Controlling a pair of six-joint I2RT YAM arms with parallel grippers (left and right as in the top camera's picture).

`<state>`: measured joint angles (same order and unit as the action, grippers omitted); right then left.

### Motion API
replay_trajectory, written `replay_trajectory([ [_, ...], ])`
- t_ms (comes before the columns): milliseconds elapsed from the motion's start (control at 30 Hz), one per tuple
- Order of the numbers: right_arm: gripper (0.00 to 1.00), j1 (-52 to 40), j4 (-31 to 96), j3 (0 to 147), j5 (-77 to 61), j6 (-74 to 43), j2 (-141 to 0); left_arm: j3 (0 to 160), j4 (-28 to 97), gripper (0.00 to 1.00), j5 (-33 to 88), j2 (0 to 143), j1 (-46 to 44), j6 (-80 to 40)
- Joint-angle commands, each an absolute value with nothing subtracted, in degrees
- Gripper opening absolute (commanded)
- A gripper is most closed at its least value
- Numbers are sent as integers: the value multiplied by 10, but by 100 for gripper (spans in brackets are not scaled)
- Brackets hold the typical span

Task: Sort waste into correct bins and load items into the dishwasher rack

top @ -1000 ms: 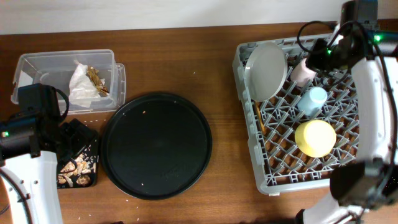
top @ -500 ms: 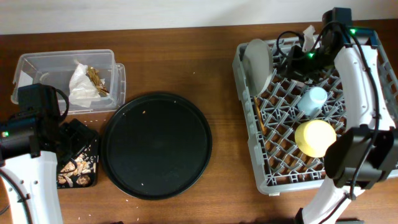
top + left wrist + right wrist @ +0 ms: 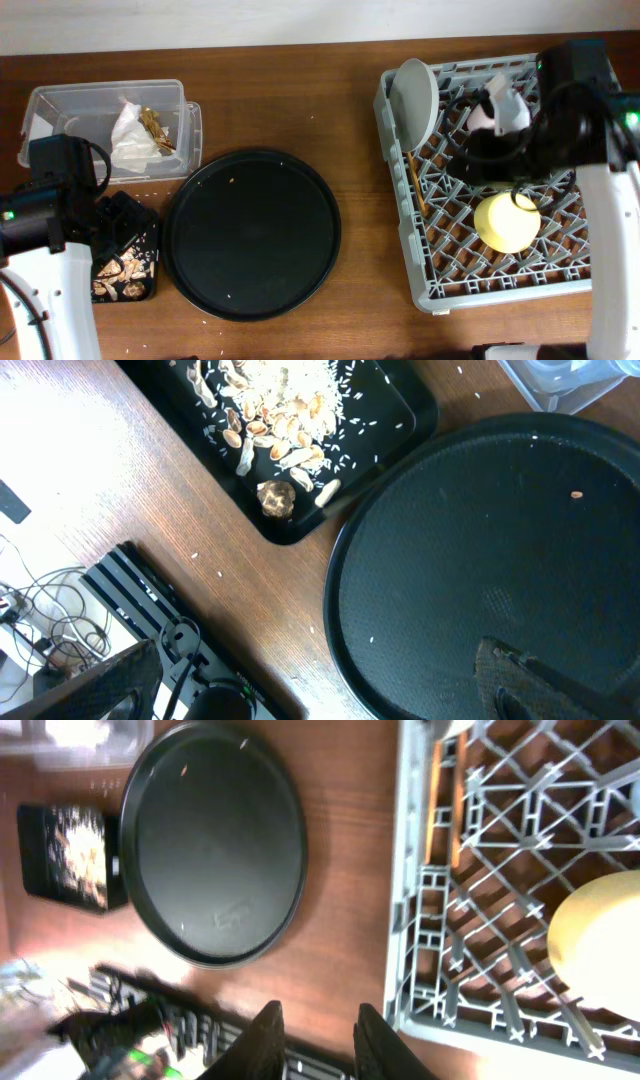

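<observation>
Dishwasher rack (image 3: 404, 245), right on the counter (image 3: 350, 100), is judged loaded: yellow bowl (image 3: 508, 222) near, chopsticks (image 3: 416, 190) at its left edge, pink cup (image 3: 484, 119) and plate (image 3: 413, 95) far. Above it the right hand (image 3: 318, 1030) is held slightly parted, empty; the left hand (image 3: 310, 680) is spread wide. A clear withdrawal is called for next.
</observation>
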<state>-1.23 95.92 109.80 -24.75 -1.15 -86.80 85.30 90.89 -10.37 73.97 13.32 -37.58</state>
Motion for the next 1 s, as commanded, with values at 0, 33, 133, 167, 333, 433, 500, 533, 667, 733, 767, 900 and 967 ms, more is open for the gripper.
replay_trajectory([
  [0, 26, -69, 969, 1061, -215, -4, -790, 859, 910, 99, -108, 737, 137, -377],
  [33, 27, -80, 969, 1050, -214, -5, -773, 859, 910, 99, -108, 737, 137, -377],
  [133, 36, -103, 964, 1006, -186, -31, -718, 859, 910, 99, -108, 737, 137, -377],
  [167, 39, -105, 965, 990, -170, -41, -700, 859, 910, 99, -108, 737, 137, -377],
  [333, 99, -105, 973, 937, -145, -41, -638, 859, 910, 99, -108, 737, 137, -377],
  [433, 99, -105, 973, 934, -145, -41, -634, 859, 910, 99, -108, 737, 137, -377],
  [500, 99, -105, 973, 934, -145, -41, -636, 859, 910, 99, -108, 737, 137, -377],
  [533, 99, -105, 973, 934, -145, -41, -639, 859, 910, 99, -108, 737, 137, -377],
  [667, 99, -105, 973, 934, -145, -41, -653, 859, 910, 99, -108, 737, 137, -377],
  [733, 99, -105, 973, 934, -145, -41, -664, 859, 910, 99, -108, 737, 137, -377],
  [767, 99, -105, 973, 934, -145, -41, -668, 859, 910, 99, -108, 737, 137, -377],
  [900, 99, -105, 973, 933, -112, -28, -687, 859, 910, 99, -108, 737, 137, -377],
  [967, 99, -104, 973, 932, -79, -28, -681, 859, 910, 99, -108, 737, 137, -377],
])
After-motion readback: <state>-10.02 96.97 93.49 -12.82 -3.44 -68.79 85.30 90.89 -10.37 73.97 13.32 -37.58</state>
